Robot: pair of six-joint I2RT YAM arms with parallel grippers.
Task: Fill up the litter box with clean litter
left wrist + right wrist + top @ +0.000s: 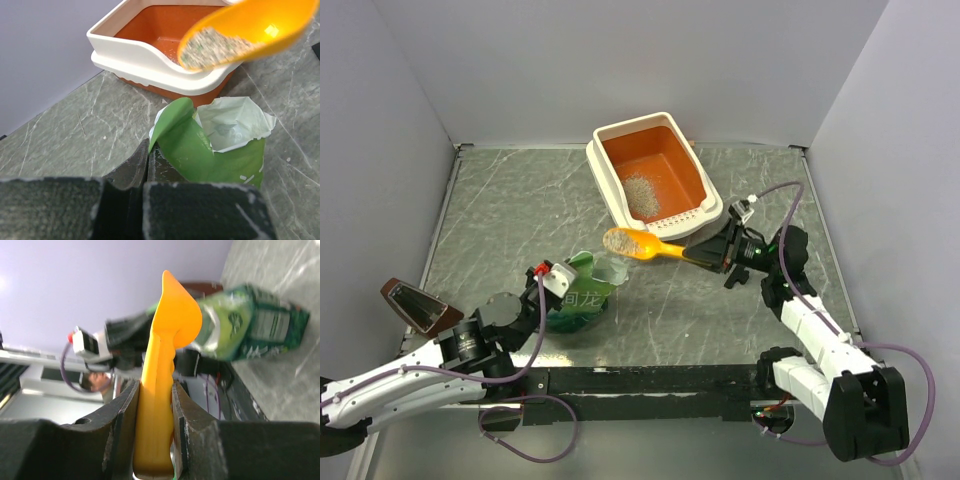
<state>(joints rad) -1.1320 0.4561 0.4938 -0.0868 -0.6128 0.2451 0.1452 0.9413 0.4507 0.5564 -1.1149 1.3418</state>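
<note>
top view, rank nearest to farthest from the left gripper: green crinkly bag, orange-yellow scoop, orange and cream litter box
1. Green crinkly plastic bag: pinched in the left gripper.
2. Orange-yellow plastic scoop: just beyond, toward the right.
3. Orange and cream plastic litter box: farthest, at the back.

A green bag [582, 298] sits on the grey marbled worktop [500, 220] at about 7 o'clock from its middle, its torn top open and white inside. An orange-yellow scoop [638, 243] hangs at 1 o'clock from the bag, handle pointing to 3 o'clock. A dark brown wedge [418, 305] lies at the worktop's 8 o'clock edge.
</note>
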